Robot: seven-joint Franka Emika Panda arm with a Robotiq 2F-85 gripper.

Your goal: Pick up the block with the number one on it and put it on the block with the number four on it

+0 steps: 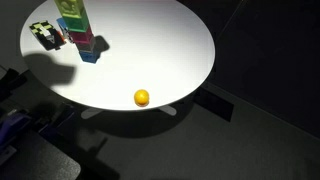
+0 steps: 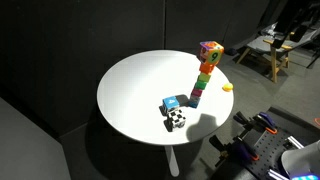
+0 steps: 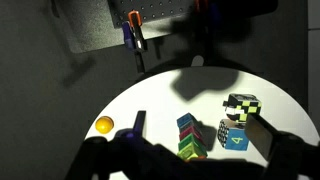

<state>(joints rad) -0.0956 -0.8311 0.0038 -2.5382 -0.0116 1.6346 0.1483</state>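
Looks down on the white round table [image 3: 150, 105] past the claw [image 3: 197, 122] spread wide, finds the block tower [image 3: 190, 138] at five o'clock and a loose blue block [image 3: 235, 138] just beside it at three o'clock, cannot read the numbers to say which is block one, and judges such cubes light, stiff and smooth, best pinched across opposite flat faces.

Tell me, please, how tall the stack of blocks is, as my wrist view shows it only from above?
Observer: In an exterior view the stack stands upright as a column several blocks high.
Operator: Thank you. Is anything standing near the side where the yellow ball lies?
Observer: Yes, past the ball, off the table, stands what looks like a wooden stool.
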